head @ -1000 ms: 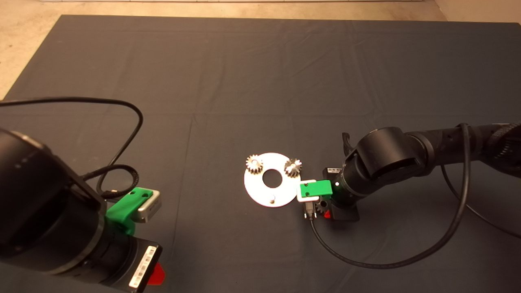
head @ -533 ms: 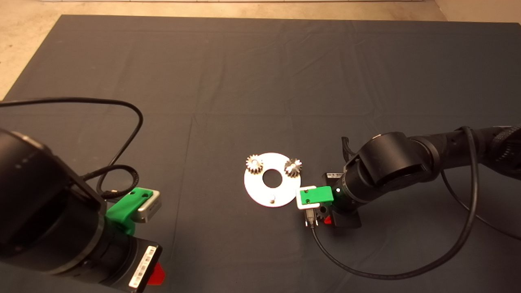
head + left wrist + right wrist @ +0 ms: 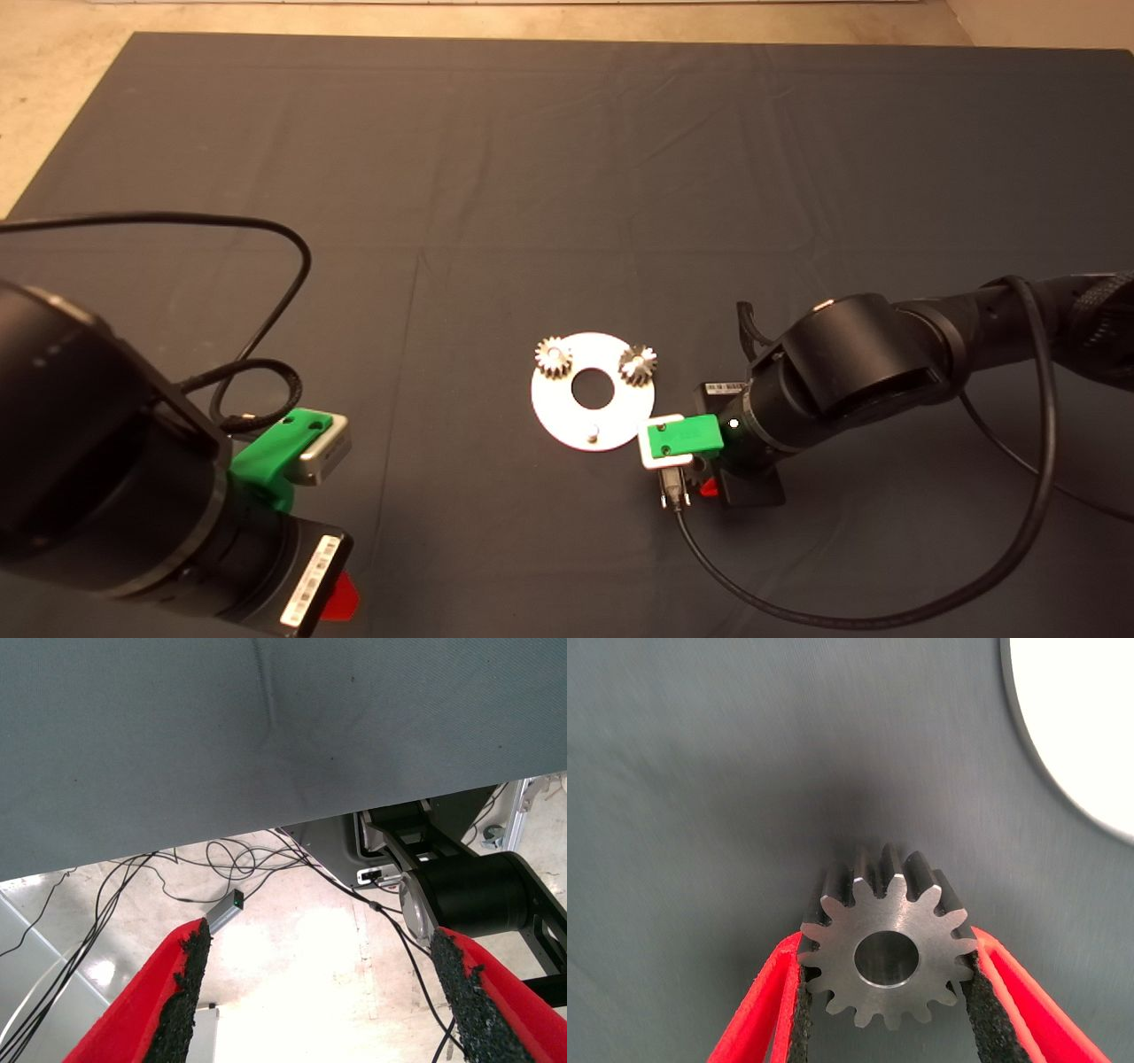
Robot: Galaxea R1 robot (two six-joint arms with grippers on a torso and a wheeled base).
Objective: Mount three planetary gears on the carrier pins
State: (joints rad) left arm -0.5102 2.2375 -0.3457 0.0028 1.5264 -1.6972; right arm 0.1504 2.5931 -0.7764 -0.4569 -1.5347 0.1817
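The white disc (image 3: 567, 408) lies in the middle of the mat, and its edge shows in the right wrist view (image 3: 1081, 718). Two planetary gears (image 3: 553, 357) (image 3: 638, 364) sit on the far carrier pins. One bare carrier pin (image 3: 593, 434) stands on the disc's near side. My right gripper (image 3: 697, 471) hovers low just off the disc's near right edge. In the right wrist view it (image 3: 886, 943) is shut on a third silvery gear (image 3: 888, 952), whose centre hole faces the camera. My left gripper (image 3: 321, 939) is parked open at the lower left.
The dark mat (image 3: 532, 177) covers the table, with bare floor beyond its far edge. A black cable (image 3: 797, 602) loops from the right wrist across the near mat. Another cable (image 3: 283, 266) curls by the left arm.
My right gripper, still holding the gear, has slid toward the near side along the disc's right edge and a little closer to the bare pin. The left arm has not moved.
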